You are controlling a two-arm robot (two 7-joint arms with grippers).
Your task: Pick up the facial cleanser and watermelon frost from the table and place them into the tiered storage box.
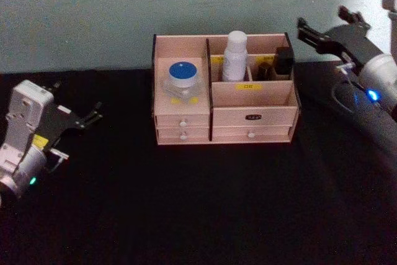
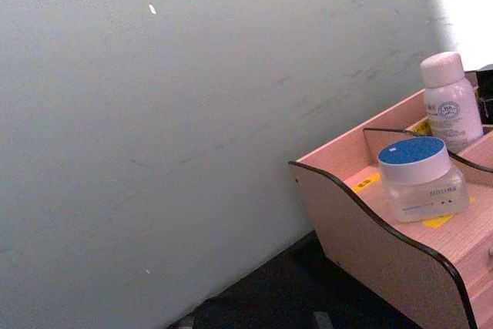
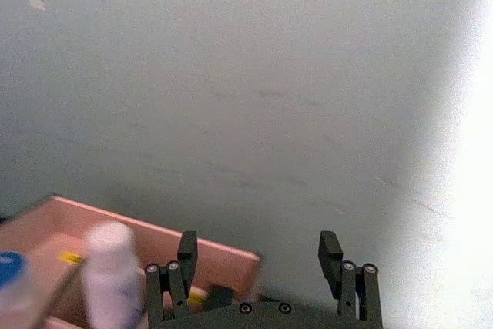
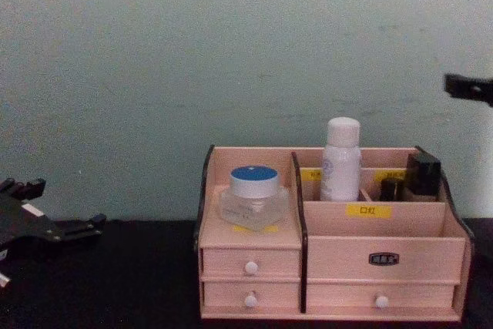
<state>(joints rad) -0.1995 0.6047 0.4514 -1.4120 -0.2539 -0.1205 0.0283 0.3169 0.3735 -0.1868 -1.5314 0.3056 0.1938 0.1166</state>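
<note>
The tiered storage box stands at the middle back of the black table. The facial cleanser stands upright in its upper right compartment, also in the chest view. The watermelon frost rests on the box's left shelf, its blue lid up. My left gripper hovers open and empty at the table's left, well away from the box. My right gripper is raised to the right of the box, open with nothing between its fingers. In the left wrist view the watermelon frost and the facial cleanser sit in the box.
Small dark bottles stand in the box's back right compartment. Drawers with white knobs face me. A pale wall rises right behind the box. The black table stretches out in front.
</note>
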